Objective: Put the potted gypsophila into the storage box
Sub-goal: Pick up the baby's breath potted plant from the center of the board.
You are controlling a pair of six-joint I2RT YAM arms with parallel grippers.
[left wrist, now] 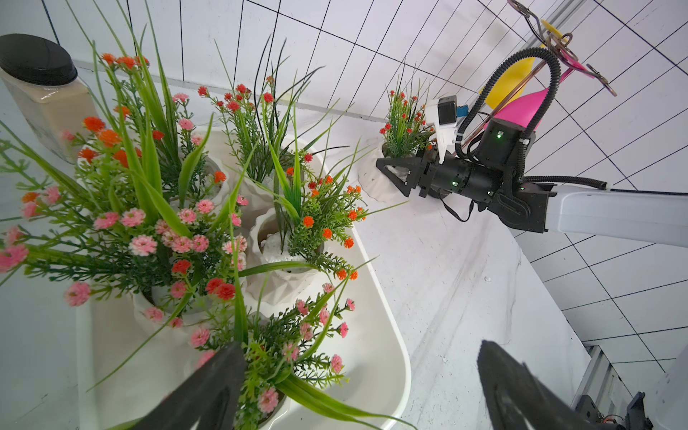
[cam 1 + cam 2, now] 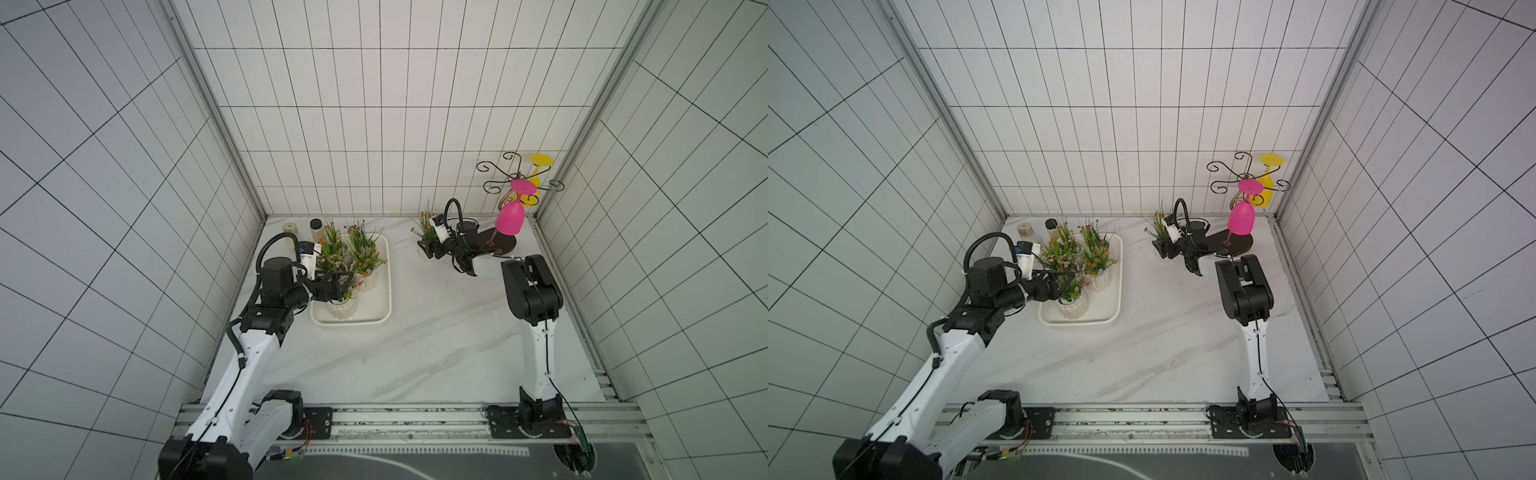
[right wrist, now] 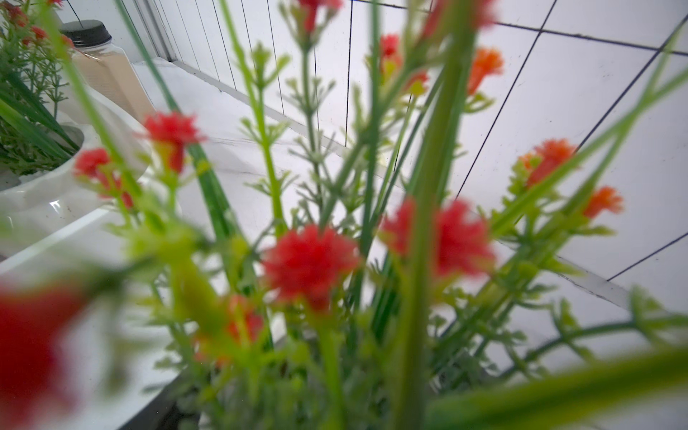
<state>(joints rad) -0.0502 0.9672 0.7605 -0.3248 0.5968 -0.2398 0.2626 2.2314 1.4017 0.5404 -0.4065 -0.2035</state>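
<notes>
The storage box (image 2: 389, 291) (image 2: 1120, 286) (image 1: 402, 357) is a white tray at the left rear of the table, and several potted gypsophila stand in it. My left gripper (image 2: 343, 286) (image 2: 1065, 284) (image 1: 357, 391) hangs open just above the front pot (image 2: 343, 311), and pink sprigs rise between its wide fingers. One more potted gypsophila (image 2: 426, 222) (image 2: 1158, 224) (image 1: 372, 182) stands on the table near the back wall. My right gripper (image 2: 426, 248) (image 2: 1163, 248) (image 1: 385, 167) is closed round its white pot. Its blurred red flowers (image 3: 309, 260) fill the right wrist view and hide the fingers.
A black-lidded jar (image 2: 316, 228) and a small beige container (image 2: 289, 228) stand behind the tray. A wire glass rack with a pink glass (image 2: 510, 218) and a yellow glass (image 2: 536, 183) stands on a dark base (image 2: 500, 243), right beside the right wrist.
</notes>
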